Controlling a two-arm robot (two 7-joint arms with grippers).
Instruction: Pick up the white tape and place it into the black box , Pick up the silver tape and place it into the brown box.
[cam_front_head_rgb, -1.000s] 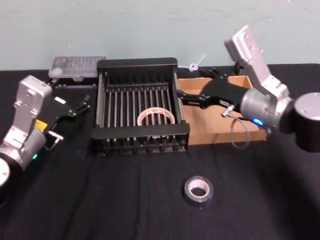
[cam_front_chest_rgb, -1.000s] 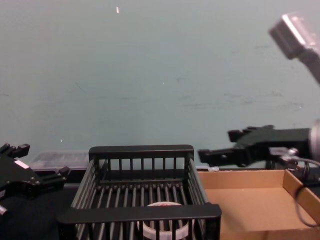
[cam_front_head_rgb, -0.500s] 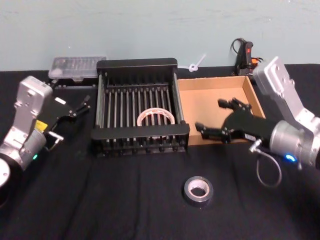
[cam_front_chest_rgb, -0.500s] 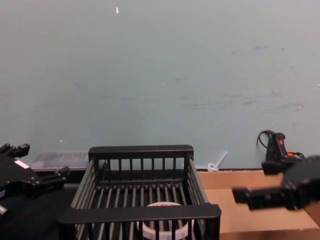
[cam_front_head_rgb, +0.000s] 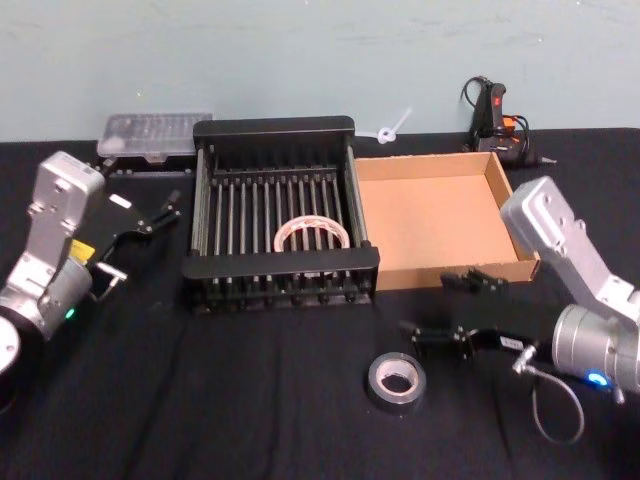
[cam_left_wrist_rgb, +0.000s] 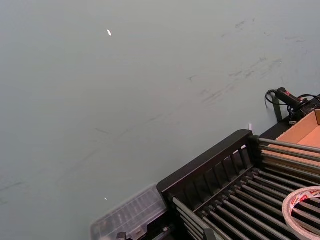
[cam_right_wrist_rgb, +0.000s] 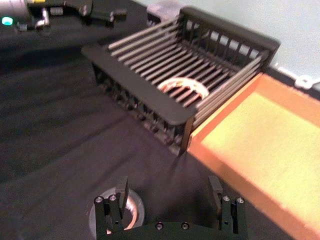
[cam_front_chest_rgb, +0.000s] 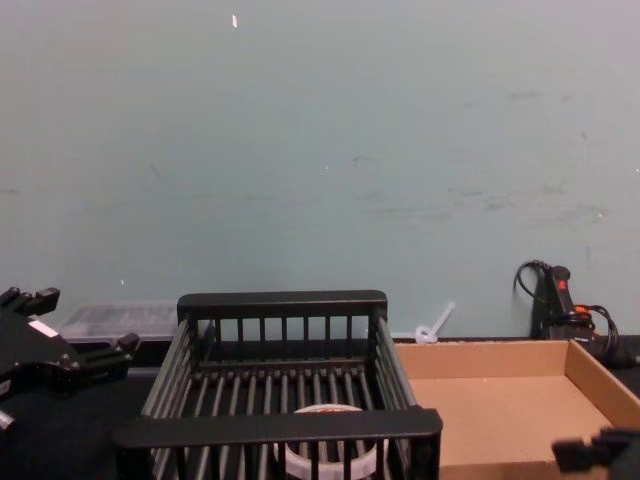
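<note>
Lowered right tool (cam_front_head_rgb: 455, 307) nearing silver tape (cam_front_head_rgb: 396, 380)

Open desk (cam_front_head_rgb: 250, 400) lay all around the silver tape (cam_front_head_rgb: 396, 381). The black box (cam_front_head_rgb: 280, 270) stood behind it, the brown box (cam_front_head_rgb: 440, 215) behind-right; the right gripper (cam_front_head_rgb: 447, 310), jaws apart, hung just right.

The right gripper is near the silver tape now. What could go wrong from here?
1. The right gripper, jaws open, sits beside the silver tape, not over it. If it closes there, it may only push the flat roll across the black cloth.
2. The brown box has its front wall close behind the gripper, so a careless lift might catch that wall.
3. The black box, already holding the white tape, stands next to it; a drop too far left could land there.
</note>
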